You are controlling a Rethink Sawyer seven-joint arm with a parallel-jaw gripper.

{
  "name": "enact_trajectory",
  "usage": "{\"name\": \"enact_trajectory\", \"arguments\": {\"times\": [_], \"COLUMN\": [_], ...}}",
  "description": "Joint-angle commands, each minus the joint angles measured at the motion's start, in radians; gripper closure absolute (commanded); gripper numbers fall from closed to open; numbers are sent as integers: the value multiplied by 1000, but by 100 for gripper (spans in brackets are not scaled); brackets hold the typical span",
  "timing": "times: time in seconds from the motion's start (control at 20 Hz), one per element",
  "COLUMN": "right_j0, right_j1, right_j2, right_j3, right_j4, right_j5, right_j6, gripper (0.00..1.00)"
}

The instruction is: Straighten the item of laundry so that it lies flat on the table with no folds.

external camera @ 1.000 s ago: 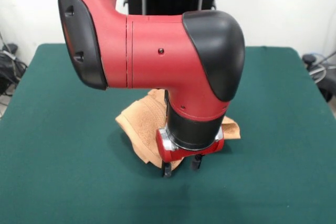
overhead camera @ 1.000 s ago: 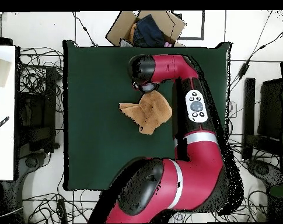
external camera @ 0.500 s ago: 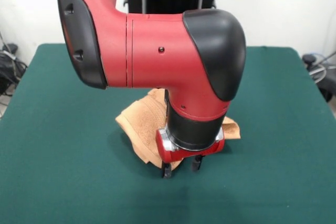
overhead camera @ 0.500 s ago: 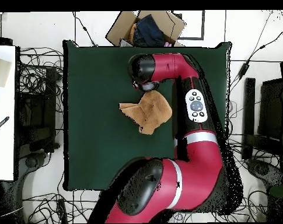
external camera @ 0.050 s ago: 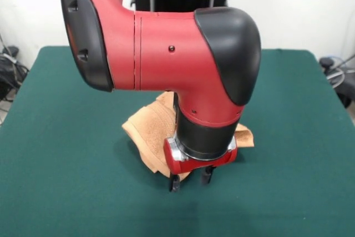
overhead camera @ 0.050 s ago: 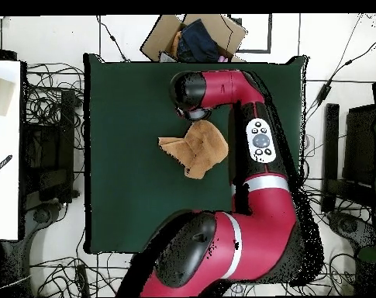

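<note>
reaching down at the towel's (external camera @ 0.050 s ago: pixel 151 131) 6 o'clock edge, the hand (external camera @ 0.050 s ago: pixel 190 181) hangs with fingers parted and empty just over the green worktop (external camera @ 0.050 s ago: pixel 66 170). the towel lies crumpled mid-worktop. next it should pinch that near hem and draw it outward.

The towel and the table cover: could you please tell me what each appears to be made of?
The towel looks like peach-orange terry cloth: soft, matte, rumpled into folds, with a faintly ribbed surface. The table cover looks like dark green felt or similar fabric: flat, matte, without shine. Neither weave can be confirmed.
</note>
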Motion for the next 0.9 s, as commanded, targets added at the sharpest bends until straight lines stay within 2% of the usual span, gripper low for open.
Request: {"name": "enact_trajectory", "arguments": {"times": [0.05, 0.7, 0.9], "right_j0": [35, 42, 41], "right_j1": [-42, -61, -60], "right_j2": [-18, -30, -29], "right_j3": [82, 121, 127], "right_j4": [-130, -223, -219], "right_j5": [-121, -188, -165], "right_j6": [-220, -176, -154], "gripper": [0, 0, 0]}}
